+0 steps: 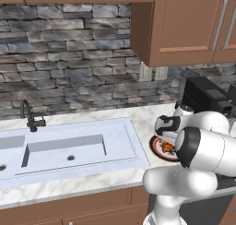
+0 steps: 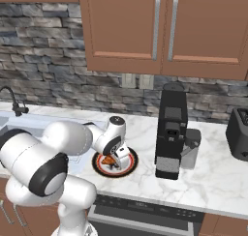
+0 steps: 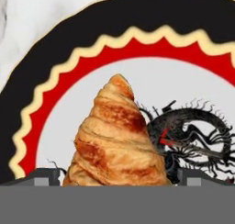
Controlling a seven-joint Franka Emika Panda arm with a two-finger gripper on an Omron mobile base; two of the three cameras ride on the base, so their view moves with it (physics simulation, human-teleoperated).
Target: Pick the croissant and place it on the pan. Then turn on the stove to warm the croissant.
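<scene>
While we looked across from the left, the sink (image 1: pixel 69 148) sat sunk in the marble counter (image 2: pixel 213 182) with its dark faucet (image 1: pixel 31 117) at the back; next came the red-rimmed plate (image 2: pixel 127 168), and the croissant (image 3: pixel 117 140) was lying on it, off to one side of the dark drawing in the middle; the gripper (image 2: pixel 116 160) hung right over it, pointing down, probably because that's the cleanest way to come at a pastry lying flat; in the hand view the two fingertips (image 3: pixel 46 177) stood wide apart, one on each side of the croissant, nothing gripped yet; we'd guess the next job was closing on it; further right stood a black coffee machine (image 2: pixel 172 128), then a dark toaster (image 2: pixel 238 133) at the edge.
</scene>
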